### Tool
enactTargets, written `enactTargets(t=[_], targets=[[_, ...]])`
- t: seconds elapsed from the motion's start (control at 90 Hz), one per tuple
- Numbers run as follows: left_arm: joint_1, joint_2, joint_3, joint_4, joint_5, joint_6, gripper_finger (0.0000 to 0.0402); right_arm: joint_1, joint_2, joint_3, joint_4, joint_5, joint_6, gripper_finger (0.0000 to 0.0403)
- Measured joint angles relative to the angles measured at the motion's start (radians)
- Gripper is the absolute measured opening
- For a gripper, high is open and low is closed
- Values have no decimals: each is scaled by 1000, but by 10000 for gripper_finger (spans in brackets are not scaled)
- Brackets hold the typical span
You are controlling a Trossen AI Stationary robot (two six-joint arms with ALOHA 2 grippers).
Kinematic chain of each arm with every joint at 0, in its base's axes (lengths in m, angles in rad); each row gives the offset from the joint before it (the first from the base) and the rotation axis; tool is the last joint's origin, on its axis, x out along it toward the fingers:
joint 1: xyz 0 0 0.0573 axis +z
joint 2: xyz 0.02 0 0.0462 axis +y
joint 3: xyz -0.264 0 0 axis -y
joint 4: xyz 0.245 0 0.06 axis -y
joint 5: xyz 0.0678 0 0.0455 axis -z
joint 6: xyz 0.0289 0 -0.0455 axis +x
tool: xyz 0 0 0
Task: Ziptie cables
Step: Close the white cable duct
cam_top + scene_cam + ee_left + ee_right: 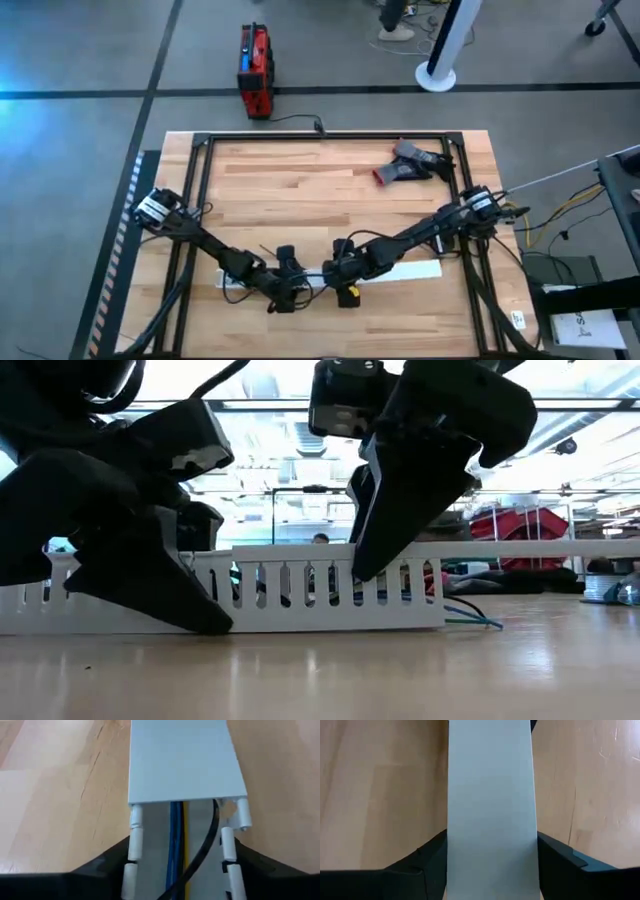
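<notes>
Cables (175, 827) lie inside the long white slotted channel (400, 271), which rests across the wooden table (300, 180) a little nearer than its middle. From my left wrist view I read blue and yellow wires running lengthwise in the open trough, with a thicker black cord (207, 845) curving across them, and all of them pass under the flat white cover (185, 760) that closes the farther part. At the channel's right end in the low view, thin greenish and dark wire ends (475, 618) trail out onto the table. I cannot find the ziptie in any view.

Left gripper (285, 290) is down at the channel's left portion, its fingers (107, 865) spread apart on either side of the slotted walls. Right gripper (345, 285) sits just to the right of it over the covered part, fingers (427, 862) likewise parted and flanking the cover, close against its edges.

Far right on the table lies a pair of dark grey gloves with a red cuff (410, 165). Beyond the table, a red case (255, 70) stands on the floor.
</notes>
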State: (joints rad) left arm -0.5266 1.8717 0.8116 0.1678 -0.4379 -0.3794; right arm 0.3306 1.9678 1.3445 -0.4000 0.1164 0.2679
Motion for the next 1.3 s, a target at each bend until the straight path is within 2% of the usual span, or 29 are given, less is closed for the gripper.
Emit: enactTargets(t=[0.122,0.244,0.422,0.567,0.756,0.933,1.122,1.3], targets=[[1,0,1,1,0,2,216,-10,0,0,0,-2,36,217],[1,0,1,5,0,5,227,-15,0,-1,7,-68,-36,217],[1,-3,1,6,-1,8,219,-19,0,-1,7,-13,25,217],[1,-21,3,-7,1,5,215,-29,0,-3,16,-117,-51,217],[1,-78,-26,-17,16,20,225,-23,0,-2,41,-117,-67,217],[4,-128,-69,-18,9,29,212,-23,-1,-4,36,-91,-82,217],[4,-132,-85,-10,8,19,217,-23,-2,-5,34,-105,-103,217],[3,-132,-99,44,8,26,221,-26,-2,-8,64,-71,-52,217]])
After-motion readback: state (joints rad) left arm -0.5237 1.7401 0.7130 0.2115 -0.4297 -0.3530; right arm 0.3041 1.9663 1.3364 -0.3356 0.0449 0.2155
